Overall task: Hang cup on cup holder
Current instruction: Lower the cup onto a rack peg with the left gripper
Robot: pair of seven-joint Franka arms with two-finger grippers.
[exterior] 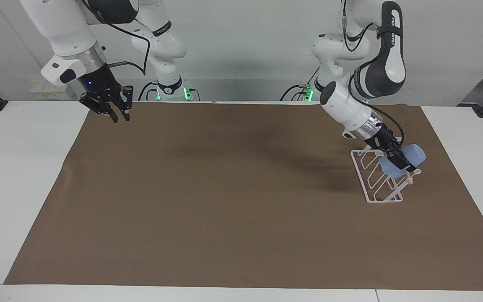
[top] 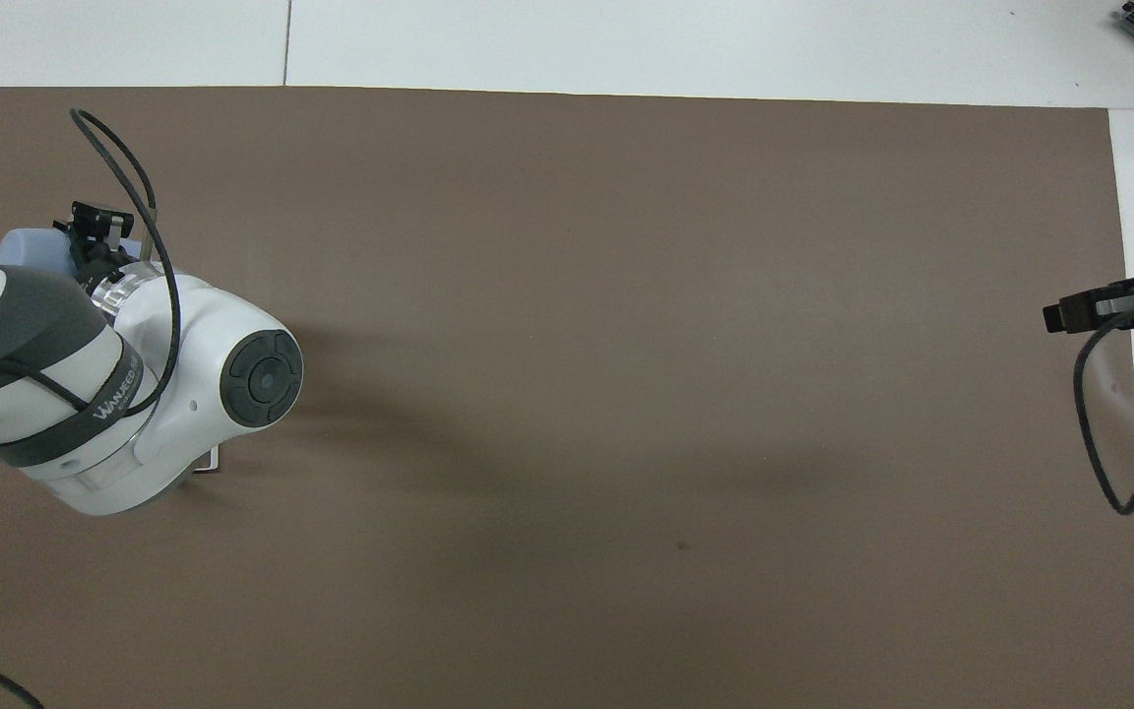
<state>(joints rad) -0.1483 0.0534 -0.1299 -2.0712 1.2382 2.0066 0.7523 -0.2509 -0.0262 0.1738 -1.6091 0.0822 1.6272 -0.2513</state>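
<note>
Light-blue plastic cup (exterior: 406, 160) | clamped by left gripper (exterior: 401, 159) on white wire cup holder (exterior: 376, 181) | brown paper mat (exterior: 224, 188), white table (exterior: 15, 167), pale wall | rack mostly hidden overhead | right gripper (exterior: 119, 114) grip unclear

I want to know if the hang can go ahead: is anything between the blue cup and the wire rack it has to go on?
Nothing visible is. The left gripper, shut on the cup, holds it tilted right over the cup holder, at the wooden dowel along its top. No other object sits near the rack on the brown mat.
</note>
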